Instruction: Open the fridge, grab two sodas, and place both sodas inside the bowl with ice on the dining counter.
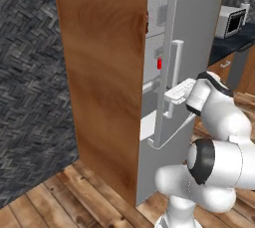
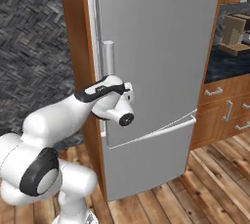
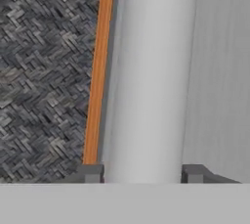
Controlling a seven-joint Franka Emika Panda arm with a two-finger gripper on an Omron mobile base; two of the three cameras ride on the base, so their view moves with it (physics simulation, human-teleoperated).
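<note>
The fridge (image 2: 161, 47) is tall and silver-grey, with wood side panels (image 1: 104, 72) and a lower drawer (image 2: 146, 164). My gripper (image 3: 142, 174) is shut on the fridge's vertical bar handle (image 3: 146, 81), one dark fingertip (image 3: 90, 173) on each side of the bar. In the left base view the gripper (image 1: 175, 92) grips the handle (image 1: 176, 57) at its lower part. There the door stands slightly ajar, and the gap shows white shelves and a small red can (image 1: 159, 63), one of the sodas. The bowl and the dining counter are out of view.
A grey herringbone wall (image 1: 30, 82) stands left of the fridge. To the right is a dark counter on wooden cabinets (image 2: 224, 105), with a brown machine (image 2: 237, 34) and a white box-shaped appliance (image 1: 231, 20) on it. Wood-plank floor (image 2: 215, 179) lies in front.
</note>
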